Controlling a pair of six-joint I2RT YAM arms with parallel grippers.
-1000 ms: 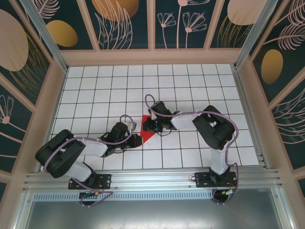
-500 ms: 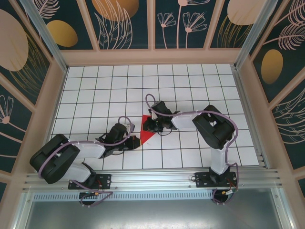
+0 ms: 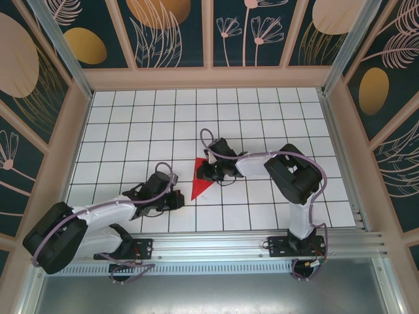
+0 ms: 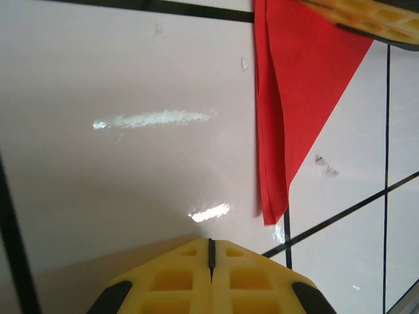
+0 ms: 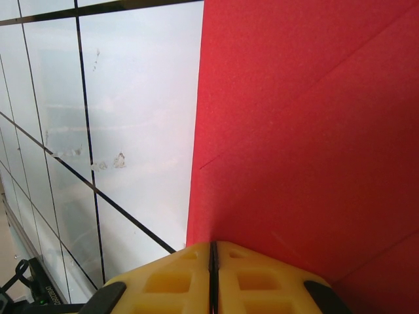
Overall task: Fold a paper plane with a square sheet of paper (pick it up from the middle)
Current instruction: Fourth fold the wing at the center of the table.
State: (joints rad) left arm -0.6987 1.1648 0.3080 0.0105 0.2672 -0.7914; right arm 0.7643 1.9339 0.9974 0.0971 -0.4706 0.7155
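The square sheet of paper lies flat on the tiled table, folded into a narrow red triangle with its tip pointing at the near edge. My right gripper is slightly open, and its tips rest on the paper's upper part, at the left edge. Red creased paper covers the right half of the right wrist view. My left gripper is shut and holds nothing, a short way left of the paper's tip. In the left wrist view the layered tip lies ahead and to the right of my left gripper.
The white grid table is walled by wooden panels at the back and both sides. A metal rail runs along the near edge by the arm bases. A yellow finger of the right gripper shows in the left wrist view.
My left arm has drawn back to the left and toward the near edge, leaving the paper's tip uncovered. The right gripper has stayed on the paper.
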